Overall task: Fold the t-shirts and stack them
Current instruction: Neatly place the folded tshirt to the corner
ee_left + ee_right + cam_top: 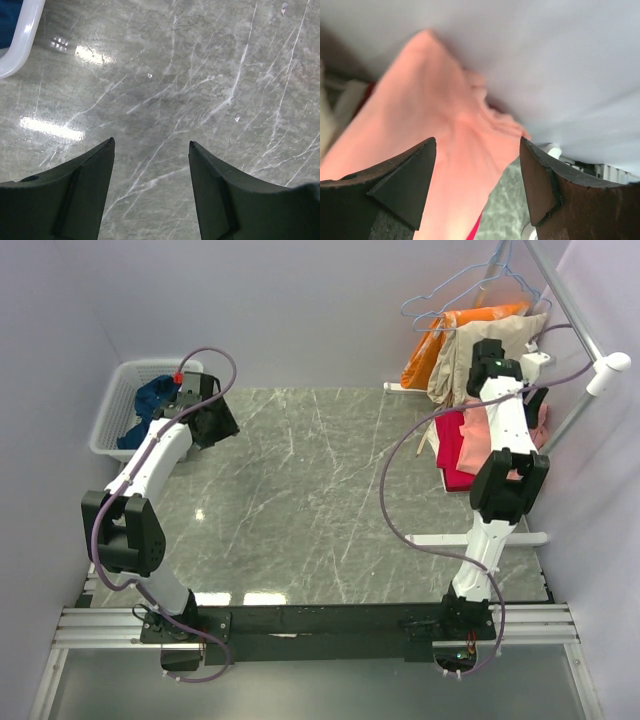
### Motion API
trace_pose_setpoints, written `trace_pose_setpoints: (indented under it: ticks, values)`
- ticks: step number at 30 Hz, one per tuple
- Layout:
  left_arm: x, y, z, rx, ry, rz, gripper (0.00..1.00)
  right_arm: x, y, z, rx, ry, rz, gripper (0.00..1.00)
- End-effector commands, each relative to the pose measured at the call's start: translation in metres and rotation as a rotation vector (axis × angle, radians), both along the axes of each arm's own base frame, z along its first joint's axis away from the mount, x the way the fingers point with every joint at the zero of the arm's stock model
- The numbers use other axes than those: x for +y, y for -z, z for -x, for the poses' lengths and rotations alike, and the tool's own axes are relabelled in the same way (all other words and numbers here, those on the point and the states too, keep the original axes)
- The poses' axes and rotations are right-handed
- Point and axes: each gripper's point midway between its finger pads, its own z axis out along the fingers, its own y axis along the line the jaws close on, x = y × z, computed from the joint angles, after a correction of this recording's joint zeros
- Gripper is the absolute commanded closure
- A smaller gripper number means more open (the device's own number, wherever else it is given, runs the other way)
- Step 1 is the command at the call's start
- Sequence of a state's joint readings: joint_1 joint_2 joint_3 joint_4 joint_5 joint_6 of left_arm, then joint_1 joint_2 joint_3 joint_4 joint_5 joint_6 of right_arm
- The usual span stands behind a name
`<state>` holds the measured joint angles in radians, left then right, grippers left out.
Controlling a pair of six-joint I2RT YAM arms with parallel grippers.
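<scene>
Salmon-pink t-shirt [435,100] just ahead of right pincer [477,142], spread | left pincer [151,143] spread

Pink/red tees [472,433] rt; navy tee [150,400] lft

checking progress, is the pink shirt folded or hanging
Folded, not hanging: the salmon-pink shirt lies on the red shirt, the open right claw facing it.
</scene>
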<state>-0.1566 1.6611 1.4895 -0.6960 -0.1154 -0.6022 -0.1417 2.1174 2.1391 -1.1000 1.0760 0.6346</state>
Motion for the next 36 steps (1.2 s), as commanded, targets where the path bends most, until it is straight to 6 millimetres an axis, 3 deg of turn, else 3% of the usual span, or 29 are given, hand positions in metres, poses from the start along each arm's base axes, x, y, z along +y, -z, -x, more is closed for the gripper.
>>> trace_pose_setpoints:
  ticks: [1,8,11,20,28,30,36]
  values:
    - [0.0,-0.023,0.0,-0.077,0.011,0.011,0.34,0.027,-0.005,-0.001,-0.019,-0.054,-0.006,0.26]
    - [0.004,-0.015,0.008,-0.069,-0.002,-0.001,0.34,0.062,0.05,-0.015,0.013,-0.249,-0.21,0.25]
    - [0.005,-0.01,0.011,-0.066,-0.007,-0.001,0.34,0.069,0.059,-0.021,0.023,-0.307,-0.245,0.26]
    - [0.001,0.007,0.011,-0.057,-0.006,0.019,0.33,0.077,0.059,-0.039,0.073,-0.402,-0.244,0.25]
    - [-0.002,0.024,0.005,-0.03,0.008,0.024,0.34,0.097,0.041,-0.042,0.09,-0.478,-0.212,0.25]
    - [-0.003,0.03,0.004,-0.016,0.011,0.023,0.34,0.112,0.044,-0.045,0.116,-0.509,-0.217,0.25]
    - [-0.004,0.037,-0.001,-0.007,0.017,0.022,0.34,0.117,0.072,-0.037,0.24,-0.479,-0.181,0.27]
